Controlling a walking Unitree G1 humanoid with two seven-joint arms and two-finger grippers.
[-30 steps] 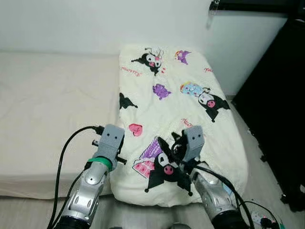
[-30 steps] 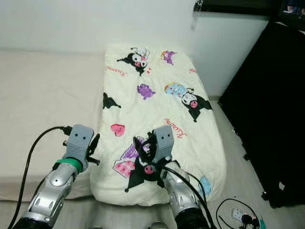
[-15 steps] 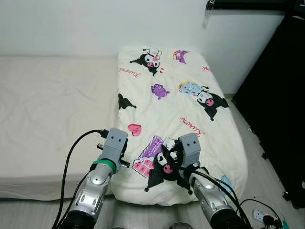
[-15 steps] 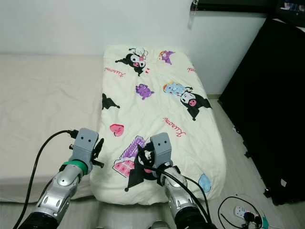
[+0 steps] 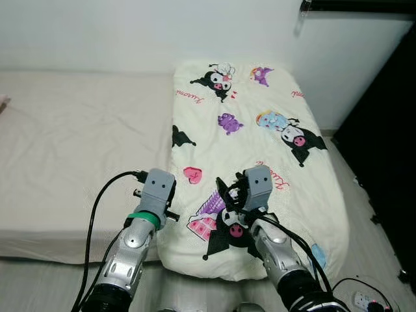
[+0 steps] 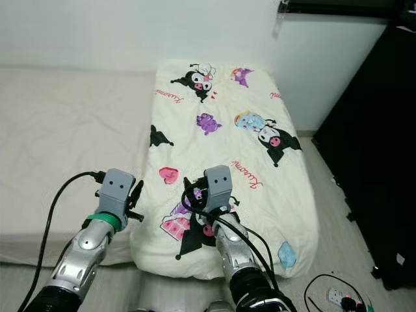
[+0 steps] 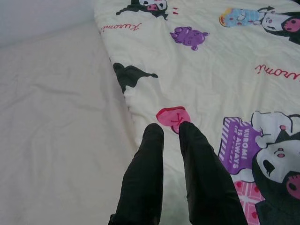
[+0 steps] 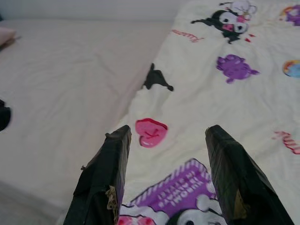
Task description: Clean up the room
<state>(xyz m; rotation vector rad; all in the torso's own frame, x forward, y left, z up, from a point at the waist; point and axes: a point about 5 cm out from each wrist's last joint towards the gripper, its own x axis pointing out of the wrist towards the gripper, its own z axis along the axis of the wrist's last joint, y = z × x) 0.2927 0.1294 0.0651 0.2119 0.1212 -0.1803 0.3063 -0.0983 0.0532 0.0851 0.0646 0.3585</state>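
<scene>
Right wrist view: right tool [image 8: 164, 176] agape, perhaps.

A home bedroom: a bed [image 5: 71, 149] under a cartoon-print blanket [image 5: 253, 149]; white walls [image 5: 130, 29].

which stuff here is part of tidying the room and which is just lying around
Part of the job:
- cartoon-print blanket, folded over the right end of the bed
- left gripper, partly open, over the blanket's edge
- right gripper, open, above the blanket

Just lying about:
- beige sheet
- power strip on the floor
- black cabinet
</scene>
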